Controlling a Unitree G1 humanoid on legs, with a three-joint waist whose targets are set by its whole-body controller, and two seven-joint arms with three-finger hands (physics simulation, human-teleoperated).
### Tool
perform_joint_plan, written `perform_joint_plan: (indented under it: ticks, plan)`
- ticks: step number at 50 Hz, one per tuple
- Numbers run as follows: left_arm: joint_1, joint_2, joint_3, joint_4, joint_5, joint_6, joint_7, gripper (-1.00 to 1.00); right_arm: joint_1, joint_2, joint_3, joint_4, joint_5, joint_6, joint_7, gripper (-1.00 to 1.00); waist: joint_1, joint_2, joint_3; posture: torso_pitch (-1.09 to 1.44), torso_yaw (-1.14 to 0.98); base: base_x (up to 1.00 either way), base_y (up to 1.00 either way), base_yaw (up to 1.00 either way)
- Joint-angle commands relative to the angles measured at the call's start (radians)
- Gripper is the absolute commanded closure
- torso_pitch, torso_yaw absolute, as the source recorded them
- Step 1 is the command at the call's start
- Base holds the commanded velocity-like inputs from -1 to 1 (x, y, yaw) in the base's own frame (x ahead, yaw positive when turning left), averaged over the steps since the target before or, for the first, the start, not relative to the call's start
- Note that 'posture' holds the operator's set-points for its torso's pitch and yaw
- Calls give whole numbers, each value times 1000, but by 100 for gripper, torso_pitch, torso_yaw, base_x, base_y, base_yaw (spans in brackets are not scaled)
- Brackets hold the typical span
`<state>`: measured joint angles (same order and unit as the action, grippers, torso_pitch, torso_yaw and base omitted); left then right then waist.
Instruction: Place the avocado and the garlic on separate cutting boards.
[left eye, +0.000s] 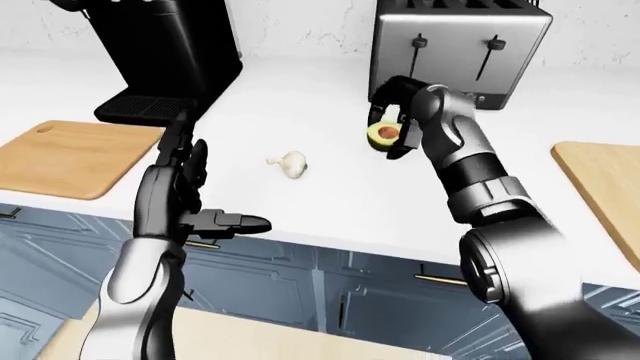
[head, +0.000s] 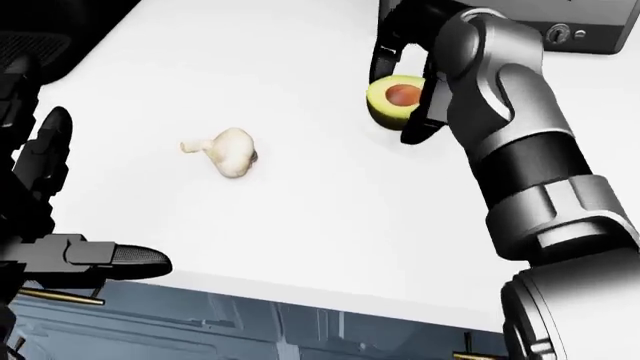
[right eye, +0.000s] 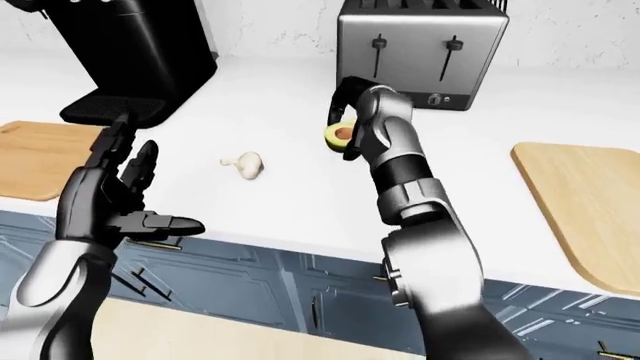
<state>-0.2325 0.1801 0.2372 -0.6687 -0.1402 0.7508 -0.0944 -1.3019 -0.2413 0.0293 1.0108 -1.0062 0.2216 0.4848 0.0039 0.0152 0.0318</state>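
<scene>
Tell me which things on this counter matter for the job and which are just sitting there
Job: avocado, garlic, left cutting board, right cutting board, right hand with fingers closed around the avocado.
Just there: toaster, coffee machine.

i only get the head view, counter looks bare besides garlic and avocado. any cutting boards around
Observer: Yes. The left-eye view shows one wooden cutting board at the left of the counter, beside the black coffee machine.
Operator: only that one
Observer: No. A second cutting board lies at the right of the counter in the right-eye view, well right of the toaster.
Operator: which one is nearer the avocado
Observer: Hard to call. The avocado sits just below the toaster, roughly midway between the boards, and the garlic lies to its left, toward the left board.
</scene>
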Motion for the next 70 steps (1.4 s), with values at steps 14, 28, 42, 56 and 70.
perform_joint_plan:
  ticks: [14,28,42,56,70]
  plan:
    - [-348,67,-173,2,140,178,18,-100,137,-31,-65,-818,17,238,357,100,0,-9,-23,0,0,0,0,0]
    - [-465,13,-311,155,626,124,-336,-100,150,-23,-59,-824,34,239,345,100,-6,-15,-21,0,0,0,0,0]
    - [-409,-87,-296,184,803,24,-456,-53,152,-29,-60,-824,33,246,348,100,-2,-28,-14,0,0,0,0,0]
    - [-364,-115,-290,272,848,-86,-460,-37,162,-30,-60,-818,37,245,343,100,-2,-29,-13,0,0,0,0,0]
    - [-396,-110,-259,454,790,-162,-392,-33,165,-38,-65,-792,44,231,323,100,-3,-26,-20,0,0,0,0,0]
